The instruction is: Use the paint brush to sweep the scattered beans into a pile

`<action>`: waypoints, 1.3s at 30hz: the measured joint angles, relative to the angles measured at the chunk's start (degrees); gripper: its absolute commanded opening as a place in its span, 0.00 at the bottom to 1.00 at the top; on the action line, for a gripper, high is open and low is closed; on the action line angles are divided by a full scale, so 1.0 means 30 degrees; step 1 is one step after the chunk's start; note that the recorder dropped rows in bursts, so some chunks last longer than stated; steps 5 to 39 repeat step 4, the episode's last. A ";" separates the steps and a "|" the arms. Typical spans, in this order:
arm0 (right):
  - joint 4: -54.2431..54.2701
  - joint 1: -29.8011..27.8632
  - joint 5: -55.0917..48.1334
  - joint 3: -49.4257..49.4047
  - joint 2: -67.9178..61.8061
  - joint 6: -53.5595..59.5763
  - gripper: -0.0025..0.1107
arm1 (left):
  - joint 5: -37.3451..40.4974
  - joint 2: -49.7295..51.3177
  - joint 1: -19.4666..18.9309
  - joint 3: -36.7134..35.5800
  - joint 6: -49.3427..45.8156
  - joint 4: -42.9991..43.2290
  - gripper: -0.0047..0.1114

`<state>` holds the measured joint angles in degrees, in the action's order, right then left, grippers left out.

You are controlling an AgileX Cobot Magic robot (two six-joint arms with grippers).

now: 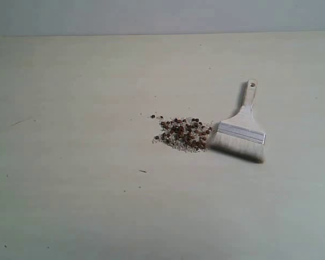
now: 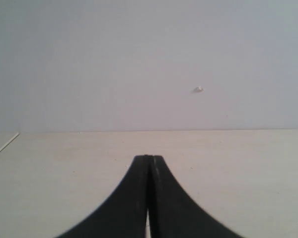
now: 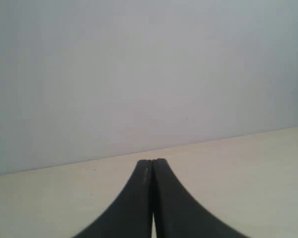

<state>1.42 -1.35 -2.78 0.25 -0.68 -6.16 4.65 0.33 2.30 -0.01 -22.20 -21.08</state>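
brush (image 1: 241,130) lies flat on the surface (image 1: 70,189) next to a pile (image 1: 184,134) of beans; both hands are empty.

the bristles (image 1: 237,147) touch or nearly touch the pile's right edge, and the handle (image 1: 249,95) points away toward the far side, free of the beans. a few stray beans (image 1: 153,116) sit just off the clump's far left. the left hand (image 2: 149,163) and right hand (image 3: 152,166) each have their jaws pressed together, gripping nothing, with neither brush nor beans in their views. the brush looks light, with a stiff handle and soft bristles that bend, so the bare handle above the metal band (image 1: 241,133) seems the best place to hold it. the beans are tiny and round and likely to roll, so slow strokes should suit them.
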 measured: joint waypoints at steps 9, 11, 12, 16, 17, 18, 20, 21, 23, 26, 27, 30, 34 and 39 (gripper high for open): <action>0.0000 0.0000 0.0000 0.0000 0.0000 0.0000 0.02 | 0.0000 0.0000 0.0000 0.0000 -0.0035 0.0000 0.04; 0.0000 0.0000 0.0000 0.0000 0.0000 0.0000 0.02 | 0.0000 0.0000 0.0000 0.0000 -0.0035 0.0000 0.04; 0.0000 0.0000 0.0000 0.0000 0.0000 0.0000 0.02 | 0.0000 0.0000 0.0000 0.0000 -0.0035 0.0000 0.04; 0.0000 0.0000 0.0000 0.0000 0.0000 0.0000 0.02 | 0.0000 0.0000 0.0000 0.0000 -0.0035 0.0000 0.04; 0.0000 0.0000 0.0000 0.0000 0.0000 0.0000 0.02 | 0.0000 0.0000 0.0000 0.0000 -0.0035 0.0000 0.04; 0.0000 0.0000 0.0000 0.0000 0.0000 0.0000 0.02 | 0.0000 0.0000 0.0000 0.0000 -0.0035 0.0000 0.04; 0.0000 0.0000 0.0000 0.0000 0.0000 0.0000 0.02 | 0.0000 0.0000 0.0000 0.0000 -0.0035 0.0000 0.04; 0.0000 0.0000 0.0000 0.0000 0.0000 0.0000 0.02 | 0.0000 0.0000 0.0000 0.0000 -0.0035 0.0000 0.04; 0.0000 0.0000 0.0000 0.0000 0.0000 0.0000 0.02 | 0.0000 0.0000 0.0000 0.0000 -0.0035 0.0000 0.04; 0.0000 0.0000 0.0000 0.0000 0.0000 0.0000 0.02 | 0.0000 0.0000 0.0000 0.0000 -0.0035 0.0000 0.04; 0.0000 0.0000 0.0000 0.0000 0.0000 0.0000 0.02 | 0.0000 0.0000 0.0000 0.0000 -0.0035 0.0000 0.04; 0.0000 0.0000 0.0000 0.0000 0.0000 0.0000 0.02 | 0.0000 0.0000 0.0000 0.0000 -0.0035 0.0000 0.04; 0.0000 0.0000 0.0000 0.0000 0.0000 0.0000 0.02 | 0.0000 0.0000 0.0000 0.0000 -0.0035 0.0000 0.04; 0.0000 0.0000 0.0000 0.0000 0.0000 0.0000 0.02 | 0.0000 0.0000 0.0000 0.0000 -0.0035 0.0000 0.04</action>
